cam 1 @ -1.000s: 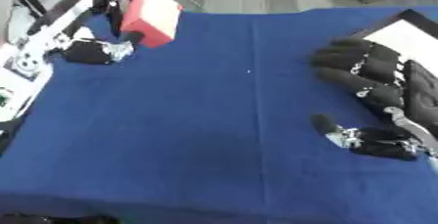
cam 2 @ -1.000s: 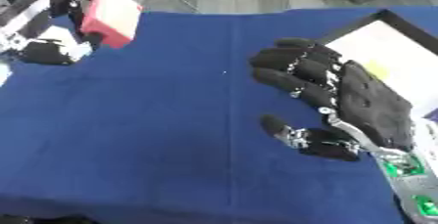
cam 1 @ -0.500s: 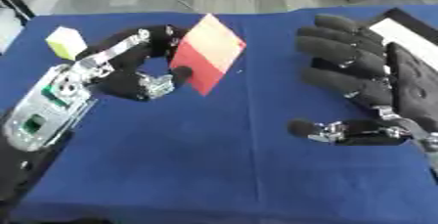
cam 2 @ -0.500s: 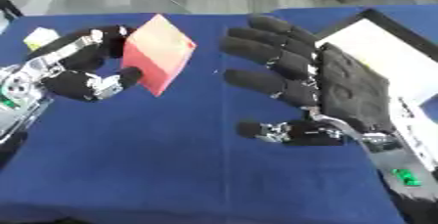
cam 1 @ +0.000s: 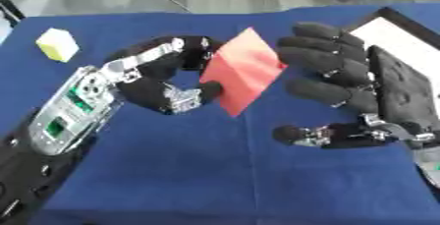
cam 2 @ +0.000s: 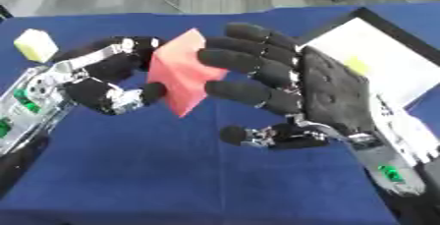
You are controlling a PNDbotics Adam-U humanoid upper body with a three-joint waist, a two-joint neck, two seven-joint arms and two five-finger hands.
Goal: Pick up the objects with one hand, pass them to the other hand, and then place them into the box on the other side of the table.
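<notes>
Yellow block (cam 1: 57, 44) far-left on blue table (cam 1: 215, 170), white box (cam 2: 391, 67) far-right.

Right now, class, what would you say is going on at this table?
The robot's left hand holds a red block up above the blue table, its fingers and thumb curled round it. The right hand is open beside it, its fingertips at the block's far side, ready to take it. A yellow block lies at the far left, and the box sits at the right edge.
</notes>
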